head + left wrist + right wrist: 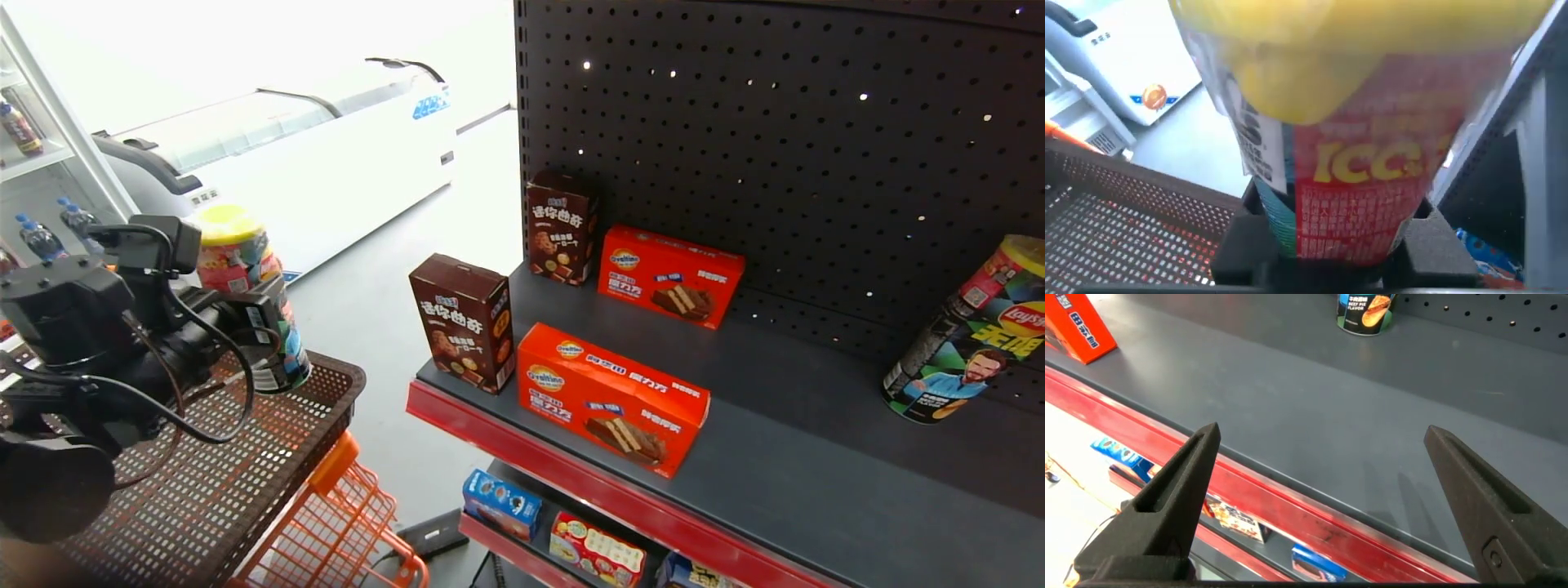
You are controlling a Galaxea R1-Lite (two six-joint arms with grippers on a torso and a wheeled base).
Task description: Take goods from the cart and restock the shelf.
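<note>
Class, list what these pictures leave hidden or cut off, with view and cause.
Head view: part of the brown mesh cart basket, behind the left gripper.
Left wrist view: the yellow-lidded red chip canister, lid cut by the edge, base hidden inside that gripper.
Right wrist view: the black-and-green shelf canister, top cut by the edge.

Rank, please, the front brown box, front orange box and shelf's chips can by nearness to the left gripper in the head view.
1. Front brown box, left front corner of the shelf.
2. Front orange box, right of it.
3. Chips can, far right.
</note>
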